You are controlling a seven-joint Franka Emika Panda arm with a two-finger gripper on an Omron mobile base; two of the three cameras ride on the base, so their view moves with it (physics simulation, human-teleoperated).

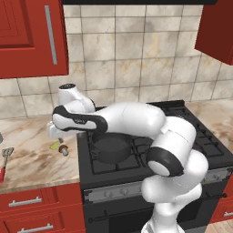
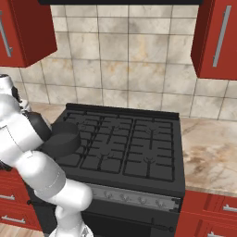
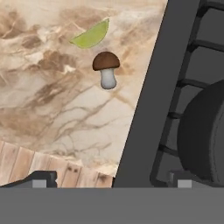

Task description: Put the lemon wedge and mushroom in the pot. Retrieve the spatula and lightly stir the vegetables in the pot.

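Fingers (image 3: 109, 181) wide, empty, over desk (image 3: 52, 113); I judge mushroom (image 3: 106, 70) light, round, prob slippery; pinch stem/cap low; lemon wedge (image 3: 91, 36) just beside.

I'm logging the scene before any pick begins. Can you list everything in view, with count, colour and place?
lemon wedge: one, yellow-green, on the counter left of the stove, beside the mushroom.
mushroom: one, brown cap, pale stem, on the counter by the stove's edge.
pot: one, dark grey, on the stove's front left burner.
spatula: one, red handle, grey slotted head, far left on the counter.
stove: one, black, between the counters.
counter: marbled beige, both sides of the stove.
cabinets: red, above and below.
gripper: one, dark tips, open, above the counter and stove edge.
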